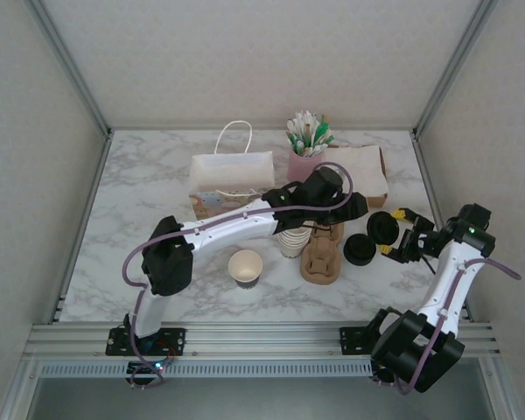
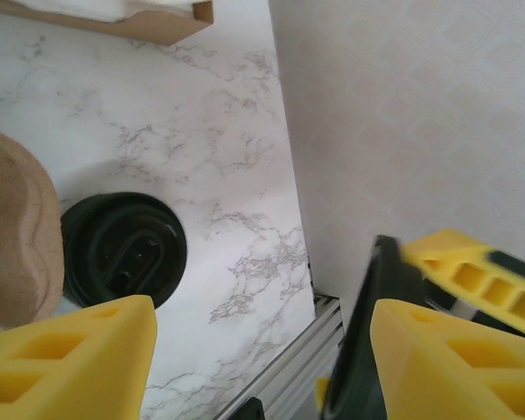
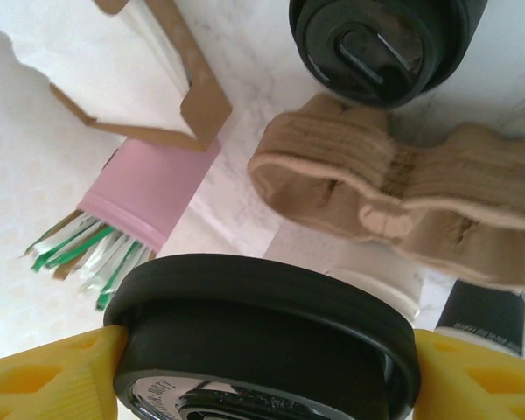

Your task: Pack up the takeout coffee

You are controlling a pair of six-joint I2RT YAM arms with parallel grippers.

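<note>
Cup [image 1: 245, 267] sits open, no lid, on the table [image 1: 140, 175] just in front of the cup stack [image 1: 290, 243]. Thin paper, so probably light and squashy; I'd pinch the wall gently. Right gripper [image 3: 262, 367] is clamped on a black lid [image 3: 262, 315]; left gripper [image 2: 262, 350] hangs spread, empty.

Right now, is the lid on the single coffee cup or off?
Off. The cup stands upright with its tan interior exposed; the right gripper clamps a black lid.
</note>
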